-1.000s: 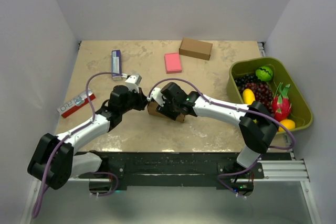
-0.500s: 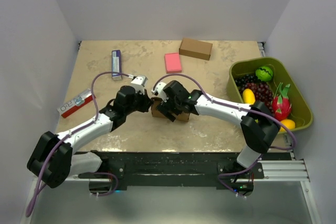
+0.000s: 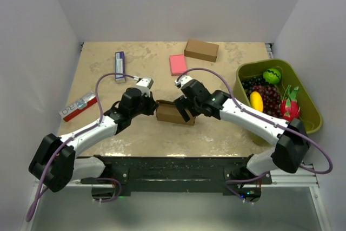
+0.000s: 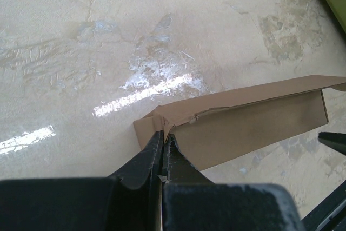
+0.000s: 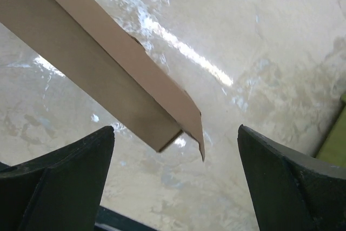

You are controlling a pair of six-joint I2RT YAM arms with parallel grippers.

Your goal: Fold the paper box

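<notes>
The paper box [image 3: 174, 113], a plain brown cardboard carton, lies on the table between the two arms. My left gripper [image 3: 153, 104] is shut on its left end flap; in the left wrist view the fingertips [image 4: 162, 136] pinch the crumpled flap of the box [image 4: 254, 123]. My right gripper [image 3: 186, 111] is open at the box's right end. In the right wrist view its fingers [image 5: 81, 155] stand wide apart around the end corner of the box [image 5: 102, 74], touching nothing.
A ready-made brown box [image 3: 201, 50] and a pink block [image 3: 178, 64] lie at the back. A green bin [image 3: 292, 74] of toy fruit stands at the right. A blue-white packet [image 3: 120, 66] and a red-white packet [image 3: 79, 106] lie at the left.
My right gripper has let go of the box, opened and drawn back to the right. The left gripper has moved slightly right, still pinching the flap. The box now lies much as before.
</notes>
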